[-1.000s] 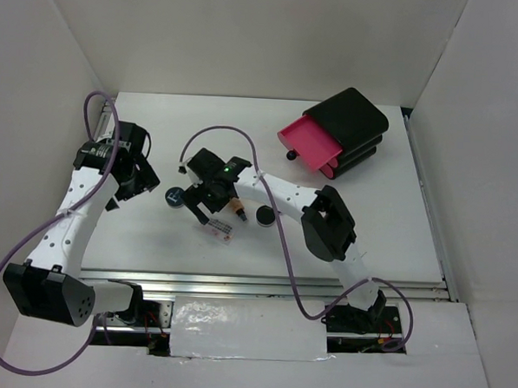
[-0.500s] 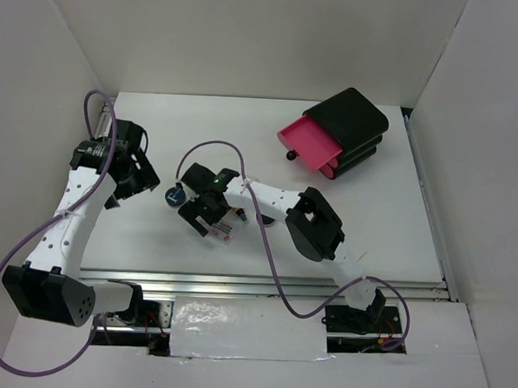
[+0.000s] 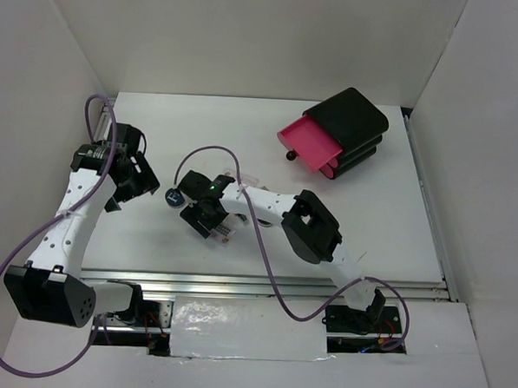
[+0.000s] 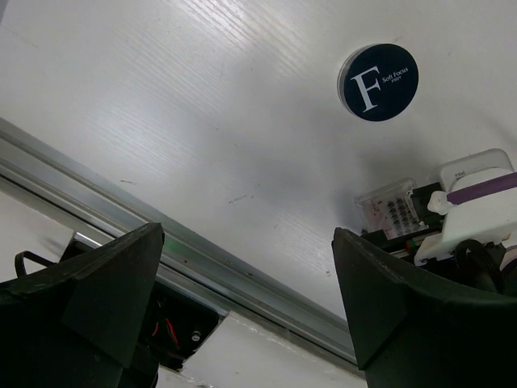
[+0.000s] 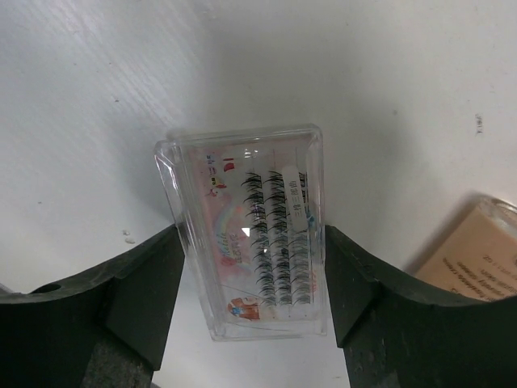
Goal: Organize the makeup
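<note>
Grasp step: the flat clear plastic lash case (image 5: 246,230), left of centre on the white table (image 5: 388,73), is clamped by the right gripper (image 5: 252,279); lifting is required next. The left gripper (image 4: 246,275) is held wide.

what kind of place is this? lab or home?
Probably a lab test cell: plain white panels box in the white table, and the left arm and right arm are mounted along an aluminium rail at its near edge.

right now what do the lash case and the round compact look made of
The lash case looks like clear rigid plastic, glossy: lashes and printed card show through. The round compact is probably hard plastic: dark, smooth satin lid, white print.
</note>
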